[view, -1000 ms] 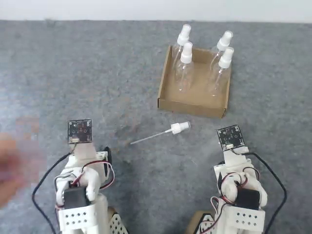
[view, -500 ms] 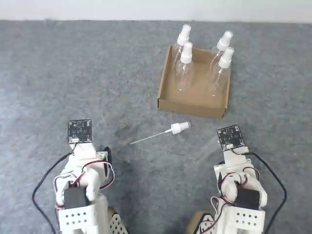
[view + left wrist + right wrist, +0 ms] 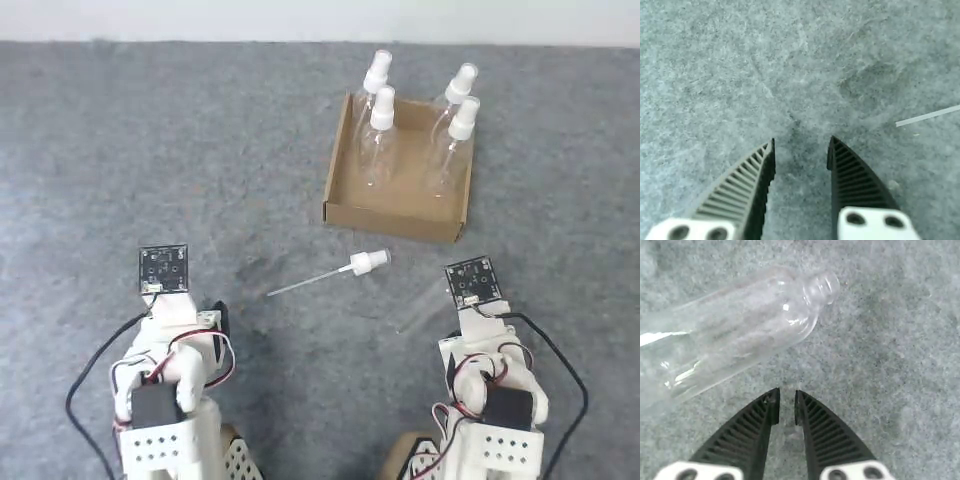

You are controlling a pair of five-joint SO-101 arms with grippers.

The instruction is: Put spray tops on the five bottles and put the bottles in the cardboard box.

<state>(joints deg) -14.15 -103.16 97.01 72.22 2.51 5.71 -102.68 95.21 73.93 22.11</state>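
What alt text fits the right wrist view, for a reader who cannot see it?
A clear plastic bottle with no spray top lies on its side on the grey table covering, its threaded neck uncovered. The right gripper is close by but not touching it, its black ribbed fingers slightly apart and holding nothing.

Passage is offered across the upper-left bench (image 3: 150, 130); centre is obstructed by spray top (image 3: 367, 262) and lying bottle (image 3: 423, 305), upper right by cardboard box (image 3: 390, 222).
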